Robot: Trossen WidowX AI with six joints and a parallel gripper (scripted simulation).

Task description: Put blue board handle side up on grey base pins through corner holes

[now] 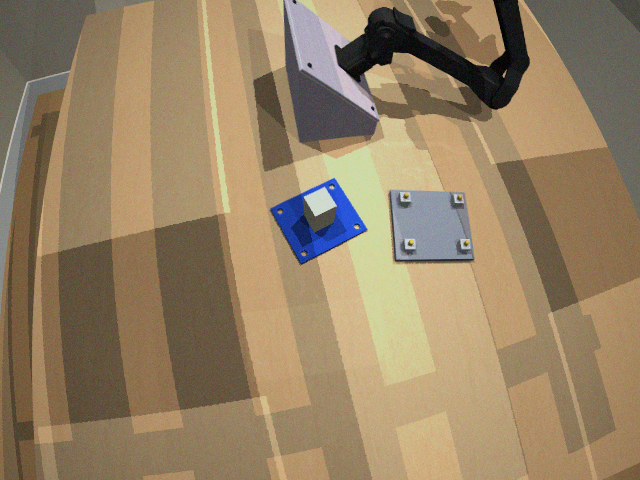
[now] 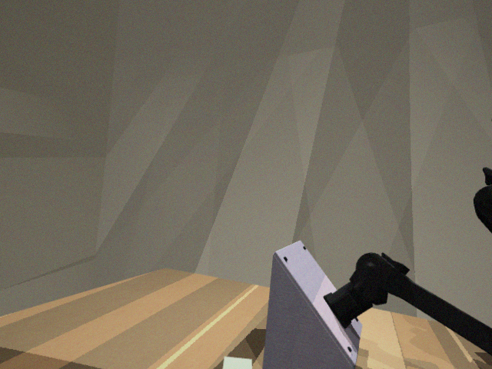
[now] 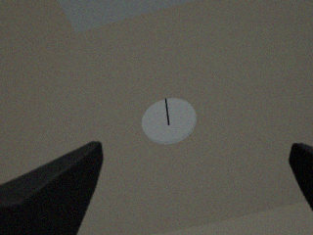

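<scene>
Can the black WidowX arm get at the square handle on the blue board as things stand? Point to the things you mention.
Probably yes: the pale square handle (image 1: 320, 209) (image 2: 237, 363) stands upright and uncovered, and the black gripper (image 3: 195, 151) is open and holds nothing. Reach itself I can't confirm.

I'm counting one board (image 1: 347, 209), four holes (image 1: 356, 226), one handle (image 1: 320, 204) (image 2: 237, 363), one base (image 1: 434, 222), four posts (image 1: 406, 247), four pins (image 1: 410, 242), one arm (image 1: 444, 59) (image 2: 437, 305), two fingers.

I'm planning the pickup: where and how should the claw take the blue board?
Probably by the square handle, from straight above, closing on two opposite upright sides. It stands up mid-board, while the blue board lies flat, leaving little edge to pinch.
</scene>
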